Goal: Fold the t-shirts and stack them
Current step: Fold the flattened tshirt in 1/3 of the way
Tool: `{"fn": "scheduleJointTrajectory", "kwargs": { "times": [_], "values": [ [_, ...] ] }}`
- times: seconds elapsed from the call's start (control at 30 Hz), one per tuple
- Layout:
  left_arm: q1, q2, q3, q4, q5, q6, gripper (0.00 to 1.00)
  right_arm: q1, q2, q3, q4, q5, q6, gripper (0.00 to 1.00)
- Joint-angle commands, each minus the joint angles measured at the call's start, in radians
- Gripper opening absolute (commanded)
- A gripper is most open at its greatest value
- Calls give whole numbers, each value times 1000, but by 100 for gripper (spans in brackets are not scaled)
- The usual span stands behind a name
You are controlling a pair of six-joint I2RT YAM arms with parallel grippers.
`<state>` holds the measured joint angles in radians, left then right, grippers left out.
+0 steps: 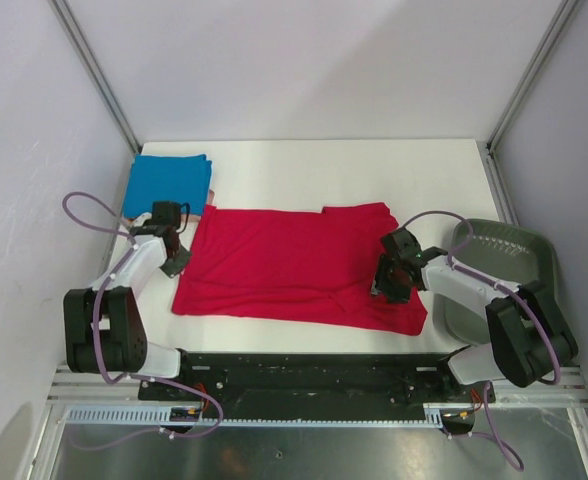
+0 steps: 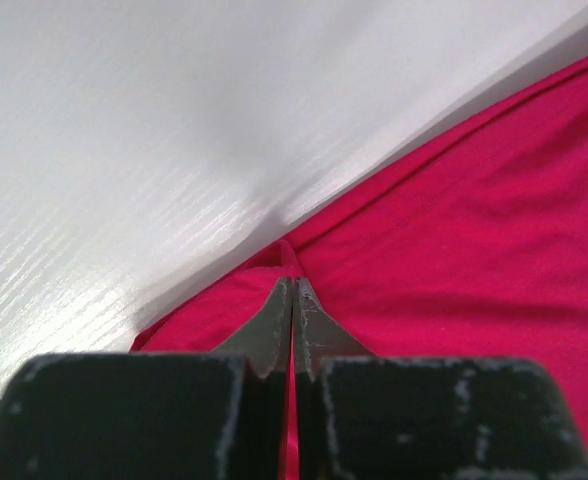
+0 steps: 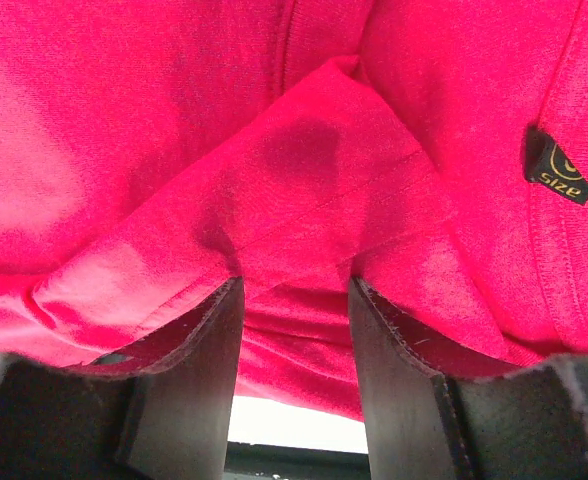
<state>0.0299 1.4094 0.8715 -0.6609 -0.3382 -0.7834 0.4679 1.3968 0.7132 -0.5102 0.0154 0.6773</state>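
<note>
red t-shirt [image 1: 294,265] spread flat, tabletop [image 1: 374,170] centre toward near edge | my left claw [image 1: 177,262] clenched on its left hem | my right claw [image 1: 389,288] part open around a bunched fold near its right edge | blue t-shirt [image 1: 169,182] folded, far-left corner

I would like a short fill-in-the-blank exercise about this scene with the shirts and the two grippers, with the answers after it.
1. The left gripper is shut on an edge of the ____ t-shirt.
2. A folded ____ t-shirt lies at the far left of the table.
3. The dark grey bin stands on the ____ side of the table.
4. In the right wrist view, red cloth sits between the fingers of the ____ gripper.

Answers: red; blue; right; right
</note>
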Motion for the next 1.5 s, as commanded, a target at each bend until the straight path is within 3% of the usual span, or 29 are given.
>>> {"fn": "scheduleJointTrajectory", "kwargs": {
  "times": [0.0,0.17,0.3,0.43,0.6,0.9,1.47],
  "values": [
    [11,-25,-6,20,-8,9,3,5,11,-41,25,31,-1,51],
    [8,-11,-17,27,22,0,33,4,10,-44,31,31,3,51],
    [7,-2,-30,30,30,-16,40,5,14,-44,38,27,4,51],
    [4,18,-33,32,34,-27,41,4,21,-45,42,26,3,51],
    [0,52,-37,38,38,-43,35,5,26,-46,45,26,2,51],
    [-1,41,-40,47,33,-50,2,5,34,-68,51,30,3,51],
    [27,-39,-59,47,15,-36,0,3,37,-119,57,35,11,50]
  ]
}}
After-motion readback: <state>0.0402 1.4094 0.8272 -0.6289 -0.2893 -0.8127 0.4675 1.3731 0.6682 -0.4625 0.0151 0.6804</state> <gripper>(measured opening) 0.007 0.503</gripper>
